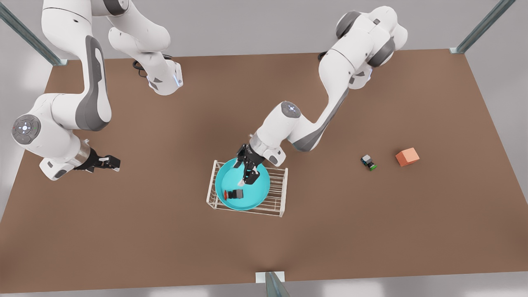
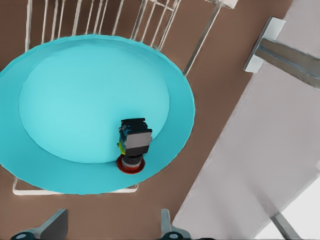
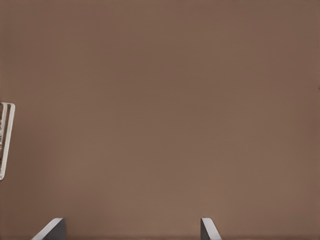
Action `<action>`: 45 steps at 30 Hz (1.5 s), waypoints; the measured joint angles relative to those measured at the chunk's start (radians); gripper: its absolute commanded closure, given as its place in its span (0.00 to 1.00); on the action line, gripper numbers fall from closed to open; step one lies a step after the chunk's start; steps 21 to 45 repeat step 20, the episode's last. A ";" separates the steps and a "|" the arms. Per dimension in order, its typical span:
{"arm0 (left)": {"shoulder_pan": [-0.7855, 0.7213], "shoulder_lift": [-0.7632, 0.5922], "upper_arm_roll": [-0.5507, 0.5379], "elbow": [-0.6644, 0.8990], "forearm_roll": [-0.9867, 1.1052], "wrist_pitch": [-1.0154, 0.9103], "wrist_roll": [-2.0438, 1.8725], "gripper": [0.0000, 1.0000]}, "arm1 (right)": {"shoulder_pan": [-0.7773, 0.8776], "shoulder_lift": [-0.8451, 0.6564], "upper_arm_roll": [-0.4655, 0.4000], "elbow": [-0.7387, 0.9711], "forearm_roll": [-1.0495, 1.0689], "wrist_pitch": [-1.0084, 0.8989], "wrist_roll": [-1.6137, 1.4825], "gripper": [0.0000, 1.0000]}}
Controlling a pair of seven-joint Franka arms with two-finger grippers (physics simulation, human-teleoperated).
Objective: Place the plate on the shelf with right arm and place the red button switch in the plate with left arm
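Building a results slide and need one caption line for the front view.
Left gripper open over the plate on the shelf, red button switch inside; right gripper waits open.

The right gripper (image 3: 131, 231) hangs over bare brown table (image 3: 165, 100), its two light grey fingertips (image 3: 52, 229) spread wide apart with nothing between them. At one edge of the frame a short piece of the white wire shelf (image 3: 5, 137) is visible: an outer rail with the ends of several thin bars behind it, standing on the table well apart from the fingertips. The table surface is uniform in colour, with a slightly darker band along the edge next to the shelf.
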 measured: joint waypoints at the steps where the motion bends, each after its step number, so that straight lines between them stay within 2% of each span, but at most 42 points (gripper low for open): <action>1: 0.099 -0.041 -0.037 0.005 0.010 -0.089 0.046 0.00 | 0.002 0.001 0.001 0.000 0.000 0.000 0.000 0.00; 3: 0.339 -0.088 -0.094 0.053 0.019 -0.327 0.210 0.00 | 0.004 0.001 0.001 0.000 0.000 0.000 0.000 0.00; 5: 0.542 -0.176 -0.106 0.061 0.073 -0.568 0.419 0.00 | 0.005 0.001 0.001 0.000 -0.001 0.000 0.000 0.00; 7: 0.603 -0.235 -0.112 0.073 0.115 -0.766 0.591 0.00 | 0.005 0.001 0.002 -0.001 -0.001 0.000 0.000 0.00; 8: 0.594 -0.270 -0.043 0.061 0.115 -0.848 0.688 0.00 | 0.005 0.004 0.003 -0.001 -0.001 0.000 0.000 0.00; 9: 0.550 -0.382 0.101 -0.096 0.079 -0.878 0.785 0.00 | 0.005 0.010 0.004 -0.001 -0.002 0.000 0.000 0.00; 10: 0.518 -0.502 0.182 -0.282 0.046 -0.875 0.876 0.00 | 0.006 0.013 0.005 0.000 -0.002 0.000 0.000 0.00; 11: 0.500 -0.527 0.223 -0.309 0.021 -0.886 0.962 0.00 | 0.006 0.015 0.005 0.000 -0.002 0.000 0.000 0.00; 14: 0.477 -0.511 0.259 -0.271 -0.034 -0.926 1.193 0.00 | 0.006 0.018 0.006 -0.001 -0.002 0.000 0.000 0.00; 20: 0.460 -0.506 0.245 -0.265 -0.093 -0.979 1.562 0.00 | 0.007 0.021 0.007 0.000 -0.003 0.000 0.001 0.00; 45: 0.460 -0.506 0.245 -0.265 -0.093 -0.979 1.562 0.00 | 0.007 0.021 0.007 0.000 -0.003 0.000 0.001 0.00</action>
